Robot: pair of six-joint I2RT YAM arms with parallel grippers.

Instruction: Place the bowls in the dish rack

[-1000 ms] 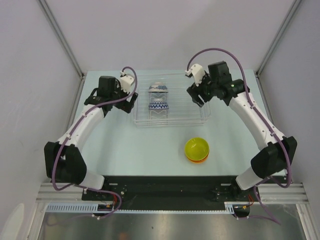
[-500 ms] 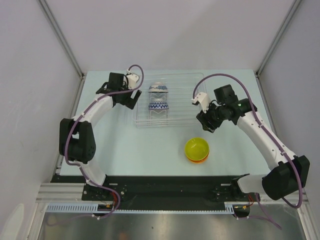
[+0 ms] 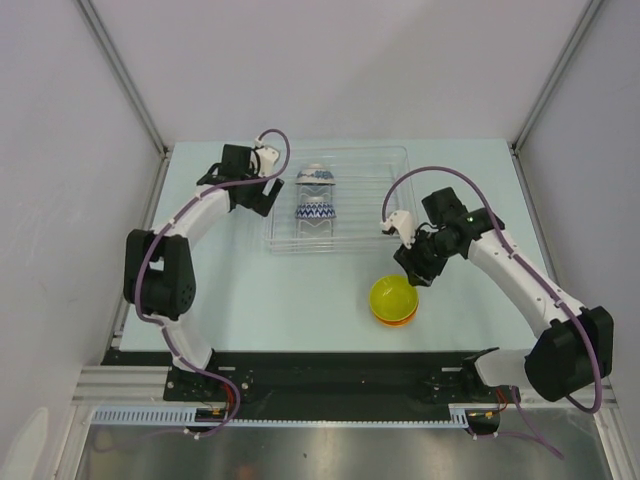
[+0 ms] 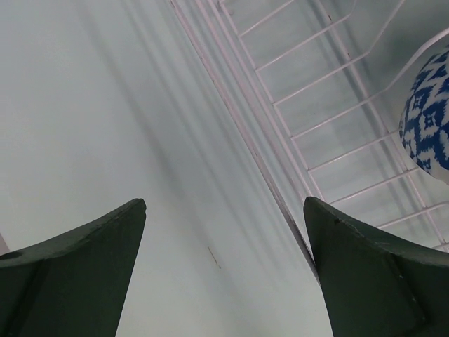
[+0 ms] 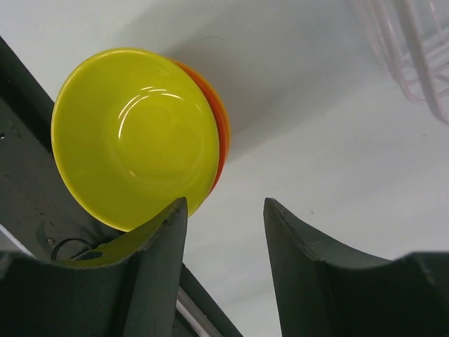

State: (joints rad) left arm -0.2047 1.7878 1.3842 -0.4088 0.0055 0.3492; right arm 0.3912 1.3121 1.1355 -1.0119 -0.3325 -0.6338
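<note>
In the lower centre-right of the overhead view, a yellow-green bowl (image 3: 393,296) sat nested in an orange bowl (image 3: 398,320) on the pale table (image 3: 250,290), both well apart from the dish rack (image 3: 385,241). The right gripper (image 3: 414,271) hung just above and to the right of the stack, its fingers apart and holding nothing. Its wrist camera showed the yellow-green bowl (image 5: 137,133) filling the upper left of the frame, the orange bowl (image 5: 222,133) peeking out as a thin crescent along its right side. The rim lay next to the left finger (image 5: 165,260) of the right gripper (image 5: 224,207); whether they touched could not be told.

Further back, the clear rack held two white bowls with blue patterns in its left half, the nearer patterned bowl (image 3: 317,211) and the farther patterned bowl (image 3: 315,177) both propped on edge, one behind the other. At the rack's left wall, the left gripper (image 3: 260,203) hovered over bare table with its fingers spread wide and empty. Its wrist camera caught the rack's prongs (image 4: 316,105) at upper right and a patterned bowl (image 4: 428,119) at the right edge
</note>
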